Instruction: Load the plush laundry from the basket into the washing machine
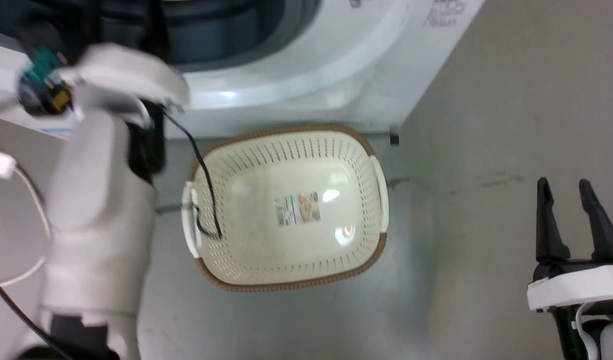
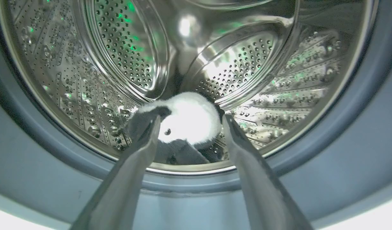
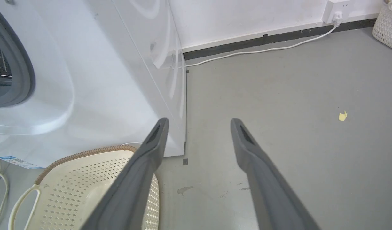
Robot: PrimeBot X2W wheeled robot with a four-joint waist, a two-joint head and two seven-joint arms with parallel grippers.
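The plush laundry [image 2: 192, 110], fluffy white with black patches, lies on the bottom of the steel drum [image 2: 125, 48] of the washing machine [image 1: 296, 85]. My left gripper [image 2: 191, 118] is inside the porthole, open, with its fingertips on either side of the toy; I cannot tell whether they touch it. My left forearm [image 1: 101, 200] reaches up to the machine's opening. The cream basket [image 1: 356, 250] stands on the floor before the machine with just its label sticker [image 1: 297, 209] inside. My right gripper [image 1: 574, 187] hangs open to the basket's right, over bare floor, with nothing between its fingers.
The grey gasket [image 2: 359, 127] rings the drum. A black cable [image 1: 206, 185] from my left arm hangs over the basket's left rim. Grey floor [image 3: 295, 111] stretches right of the machine, with a white power cable [image 3: 263, 50], a yellow scrap [image 3: 343, 115] and a white woven basket [image 3: 389, 25].
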